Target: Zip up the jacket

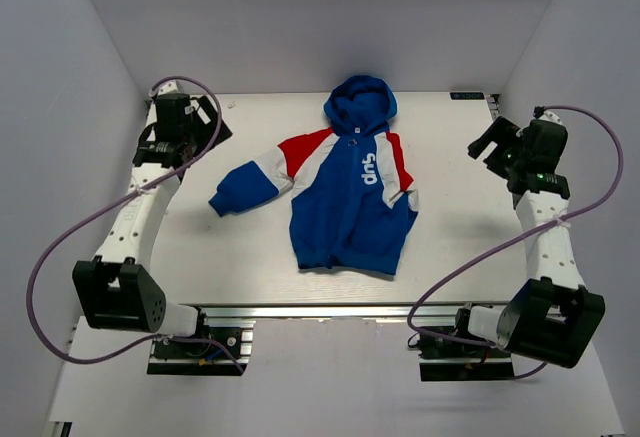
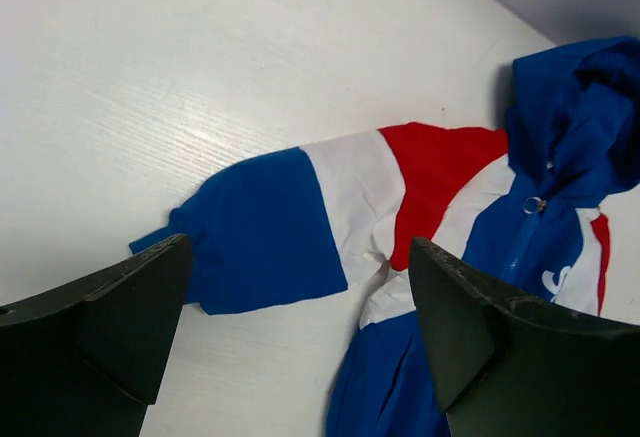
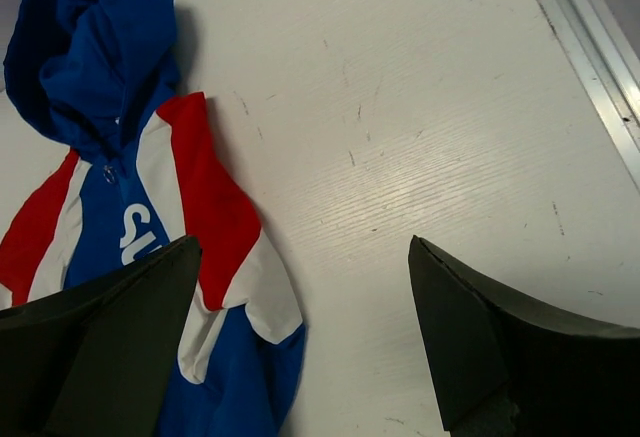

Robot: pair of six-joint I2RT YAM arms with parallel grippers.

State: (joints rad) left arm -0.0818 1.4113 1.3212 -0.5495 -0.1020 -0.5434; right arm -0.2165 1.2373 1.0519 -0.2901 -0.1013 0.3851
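Note:
The jacket [image 1: 350,192] lies flat in the middle of the table, hood toward the back, blue with red shoulders, white stripes and white chest lettering. Its front is closed, with the zipper pull [image 2: 533,204] up at the collar just under the hood. One sleeve stretches out to the left [image 2: 270,227]; the other is folded against the body [image 3: 225,247]. My left gripper [image 1: 200,117] hovers open far left of the jacket. My right gripper [image 1: 492,144] hovers open to its right. Both hold nothing.
A metal rail [image 3: 600,47] runs along the table's front edge. White walls enclose the table on three sides. A small dark label [image 1: 467,96] sits at the back right corner. Cables loop from both arms.

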